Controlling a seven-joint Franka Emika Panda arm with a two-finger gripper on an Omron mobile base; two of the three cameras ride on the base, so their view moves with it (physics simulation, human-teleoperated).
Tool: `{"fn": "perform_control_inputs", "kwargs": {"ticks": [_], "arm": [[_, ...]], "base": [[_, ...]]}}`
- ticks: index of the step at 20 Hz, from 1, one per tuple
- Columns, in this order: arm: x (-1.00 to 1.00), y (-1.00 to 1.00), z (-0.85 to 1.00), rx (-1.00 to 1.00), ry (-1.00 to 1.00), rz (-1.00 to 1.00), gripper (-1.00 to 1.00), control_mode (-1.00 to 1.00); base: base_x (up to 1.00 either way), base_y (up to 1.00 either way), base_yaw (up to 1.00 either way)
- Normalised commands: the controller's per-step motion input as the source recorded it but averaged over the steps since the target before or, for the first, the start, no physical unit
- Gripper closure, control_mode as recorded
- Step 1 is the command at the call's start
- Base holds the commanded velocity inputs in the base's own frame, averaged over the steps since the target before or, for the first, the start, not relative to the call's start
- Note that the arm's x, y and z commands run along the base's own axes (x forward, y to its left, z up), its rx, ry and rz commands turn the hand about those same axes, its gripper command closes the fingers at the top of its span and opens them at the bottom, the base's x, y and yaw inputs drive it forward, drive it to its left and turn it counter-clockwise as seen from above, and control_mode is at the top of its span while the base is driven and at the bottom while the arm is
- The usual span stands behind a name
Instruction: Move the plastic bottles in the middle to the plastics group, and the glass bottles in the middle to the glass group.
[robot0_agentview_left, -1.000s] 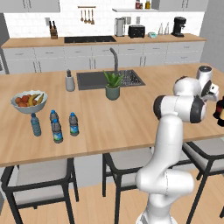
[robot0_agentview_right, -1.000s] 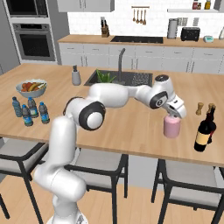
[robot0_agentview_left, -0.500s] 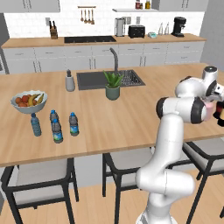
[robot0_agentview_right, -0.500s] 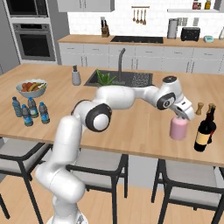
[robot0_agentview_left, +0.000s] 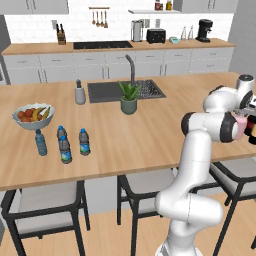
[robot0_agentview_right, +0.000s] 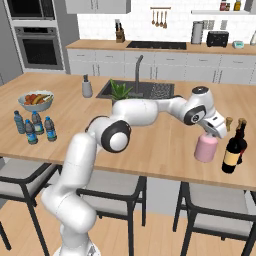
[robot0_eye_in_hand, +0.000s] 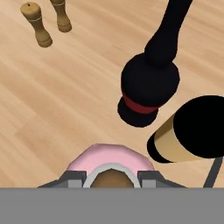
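The squat opaque pink bottle (robot0_agentview_right: 206, 148) is seen held just above the wooden island counter (robot0_agentview_right: 155, 145), near its right end, just beside a dark, nearly black bottle with a tan label and a reddish mark (robot0_agentview_right: 234, 151). The neck of the pink bottle is clamped between the narrowly set jaws of the two-finger gripper (robot0_agentview_right: 216, 131), which is positioned directly above the bottle's shoulders. In the hand view, the rounded pink shoulders (robot0_eye_in_hand: 111, 160) are visible at the bottom with the finger tips (robot0_eye_in_hand: 154, 177) at either side of the neck. The top of a dark bottle with a red band (robot0_eye_in_hand: 148, 89) is shown close ahead, and the tan-labelled dark bottle (robot0_eye_in_hand: 192, 133) lies to the right of it. Two small wooden shakers (robot0_eye_in_hand: 46, 22) are located farther off on the counter.

Toward the left end of the counter, the cluster of small water bottles (robot0_agentview_left: 62, 142) is found beside a white bowl of fruit (robot0_agentview_left: 33, 115), well apart from the pink bottle. A potted green plant (robot0_agentview_left: 128, 97) is placed next to the sink (robot0_agentview_left: 125, 90).

In the left base view, the pink bottle (robot0_agentview_left: 242, 127) is partly hidden behind the arm's elbow joint.
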Motion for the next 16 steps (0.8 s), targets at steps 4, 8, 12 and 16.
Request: {"fn": "perform_control_inputs", "kwargs": {"ticks": [4,8,12,16], "arm": [[-0.02,0.0,0.0,0.0,0.0,0.0,1.0,-1.0],[-0.04,0.0,-0.06,0.0,0.0,0.0,1.0,-1.0],[0.0,-0.04,-0.24,0.0,0.0,0.0,1.0,-1.0],[0.0,-0.02,-0.21,0.0,0.0,0.0,1.0,-1.0]], "base": [[0.0,0.0,0.0],[0.0,0.0,0.0],[0.0,0.0,0.0],[0.0,0.0,0.0]]}}
